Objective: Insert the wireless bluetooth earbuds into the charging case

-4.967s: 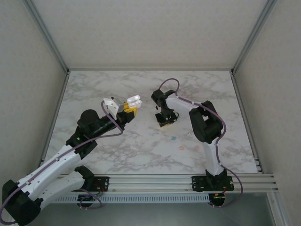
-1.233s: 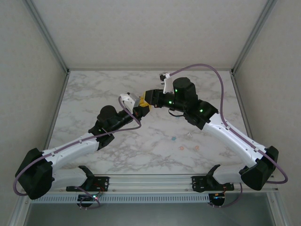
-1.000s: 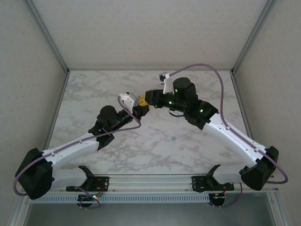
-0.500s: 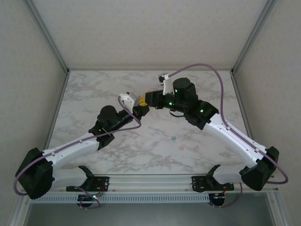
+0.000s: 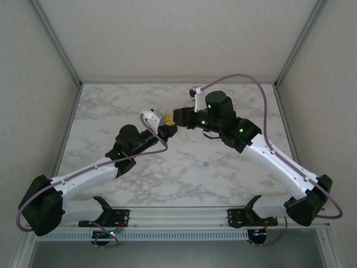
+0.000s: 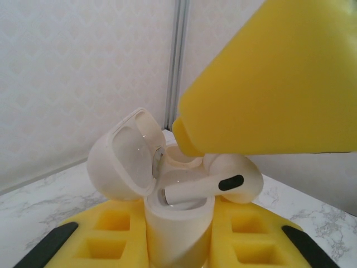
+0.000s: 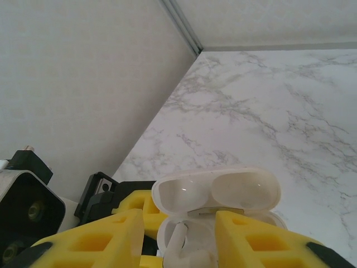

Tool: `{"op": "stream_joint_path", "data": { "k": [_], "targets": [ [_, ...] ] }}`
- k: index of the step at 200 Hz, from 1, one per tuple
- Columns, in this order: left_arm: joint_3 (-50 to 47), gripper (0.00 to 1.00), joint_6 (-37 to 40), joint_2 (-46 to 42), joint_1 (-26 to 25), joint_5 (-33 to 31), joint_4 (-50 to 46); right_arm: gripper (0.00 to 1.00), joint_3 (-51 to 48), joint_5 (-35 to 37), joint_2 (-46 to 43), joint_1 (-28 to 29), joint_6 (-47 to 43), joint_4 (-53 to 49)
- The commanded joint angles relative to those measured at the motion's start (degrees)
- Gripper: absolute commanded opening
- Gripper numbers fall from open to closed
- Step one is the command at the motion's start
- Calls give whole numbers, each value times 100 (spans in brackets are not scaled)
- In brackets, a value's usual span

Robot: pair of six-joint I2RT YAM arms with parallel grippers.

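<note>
Left gripper (image 6: 178, 245) is clamped on the glossy white clamshell charging case (image 7: 215, 192), raised lid-open above the far-centre marble table (image 5: 111, 111) to present its wells. Right gripper (image 7: 178, 234) stands parted, gripping nothing. The small white plastic earbud (image 6: 209, 187) lies tilted across the case mouth, judged unseated.

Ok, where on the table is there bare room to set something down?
Bare marble: the far left corner beside the left arm; the far right behind the right arm; the near centre between the arms, left of the loose earbuds. Crowded where the left end effector and right end effector meet at the charging case.
</note>
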Motion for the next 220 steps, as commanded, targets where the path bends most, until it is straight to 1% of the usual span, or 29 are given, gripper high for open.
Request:
{"op": "stream_joint_path", "data": {
  "k": [1,64,77,98,109,127,141,164,197,220],
  "targets": [
    [244,14,23,-83,-37,163,295,38,214,188,20,46,-84,-302],
    [286,12,-82,-92,-37,183,155,34,355,4,181,46,-52,-389],
    [278,12,-108,-78,-42,186,146,38,434,20,190,46,-35,-457],
    [244,12,-109,-83,-37,155,117,39,559,44,170,40,-40,-493],
    [228,12,-109,-79,-37,150,108,43,631,60,173,46,-71,-538],
    [209,11,-109,-92,-37,154,94,44,752,117,175,35,-140,-667],
    [184,11,-118,-101,-37,145,99,47,838,216,156,38,-203,-785],
    [165,11,-136,-123,-39,111,91,47,906,301,85,43,-319,-983],
    [157,11,-138,-154,-37,40,90,41,881,552,-87,39,-450,-1476],
    [158,11,-136,-171,-37,21,81,40,878,419,-154,44,-518,-1766]
  ]
}}
